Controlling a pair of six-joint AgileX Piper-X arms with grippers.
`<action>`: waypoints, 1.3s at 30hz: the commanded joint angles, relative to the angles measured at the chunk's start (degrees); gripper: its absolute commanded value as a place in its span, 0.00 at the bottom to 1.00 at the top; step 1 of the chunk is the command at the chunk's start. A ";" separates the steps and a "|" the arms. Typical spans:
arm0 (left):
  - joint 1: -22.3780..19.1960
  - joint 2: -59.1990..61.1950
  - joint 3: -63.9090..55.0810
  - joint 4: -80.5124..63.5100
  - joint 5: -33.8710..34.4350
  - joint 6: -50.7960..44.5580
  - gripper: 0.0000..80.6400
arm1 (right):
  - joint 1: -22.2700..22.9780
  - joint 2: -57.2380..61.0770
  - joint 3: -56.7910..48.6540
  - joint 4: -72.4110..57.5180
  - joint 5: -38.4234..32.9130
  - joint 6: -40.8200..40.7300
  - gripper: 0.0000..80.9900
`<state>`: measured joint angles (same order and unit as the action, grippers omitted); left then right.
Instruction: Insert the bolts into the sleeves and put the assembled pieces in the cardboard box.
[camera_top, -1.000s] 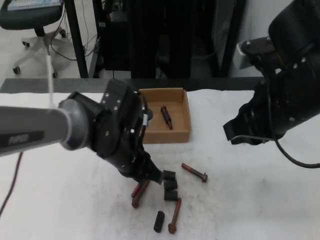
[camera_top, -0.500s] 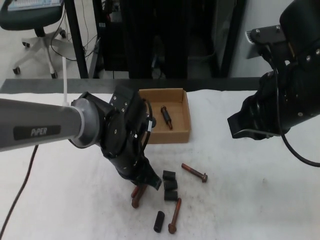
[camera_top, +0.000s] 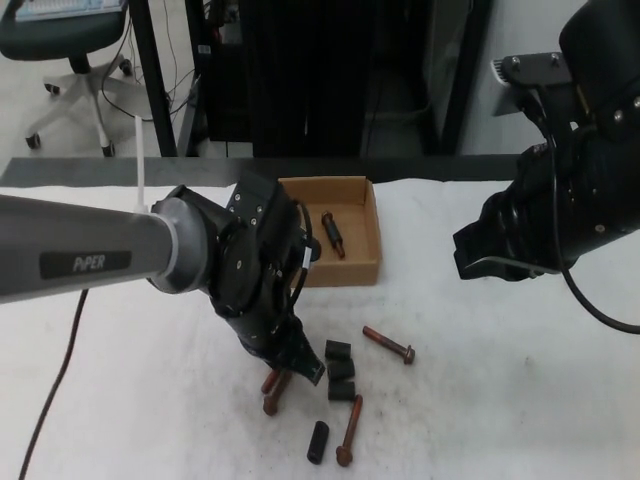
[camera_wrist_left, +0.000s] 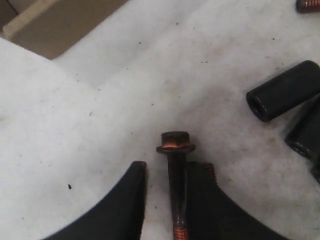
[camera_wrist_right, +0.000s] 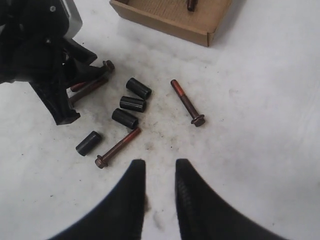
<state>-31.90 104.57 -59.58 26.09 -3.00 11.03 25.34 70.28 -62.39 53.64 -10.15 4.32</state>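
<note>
Bare white bench covering (camera_top: 520, 400) is left free on the right side. The middle is crowded by short black cylindrical sleeves (camera_top: 340, 351), rusty copper-toned bolts (camera_top: 388, 345) and the black left gripper (camera_wrist_left: 167, 172) at bench level. A brown cardboard box (camera_top: 335, 272) is set just behind them.

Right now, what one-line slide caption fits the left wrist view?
Open left pincer straddling a rusty copper-coloured flanged bolt on the white bench, black cylindrical sleeves beside it, brown cardboard box nearby.
</note>
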 joint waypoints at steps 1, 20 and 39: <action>0.50 2.69 0.60 1.35 -8.36 3.36 0.32 | 0.08 -0.63 -0.01 0.08 -1.01 0.03 0.25; 1.59 2.68 0.60 3.31 -3.23 -4.32 0.32 | 0.08 -0.63 -0.01 0.08 -1.01 0.03 0.25; 1.59 3.09 0.39 -1.00 2.25 -10.02 0.08 | 0.08 -0.63 -0.01 0.08 -1.01 0.03 0.25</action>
<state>-29.72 105.93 -59.71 26.52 -4.68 1.71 25.34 70.28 -62.39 53.58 -10.57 4.32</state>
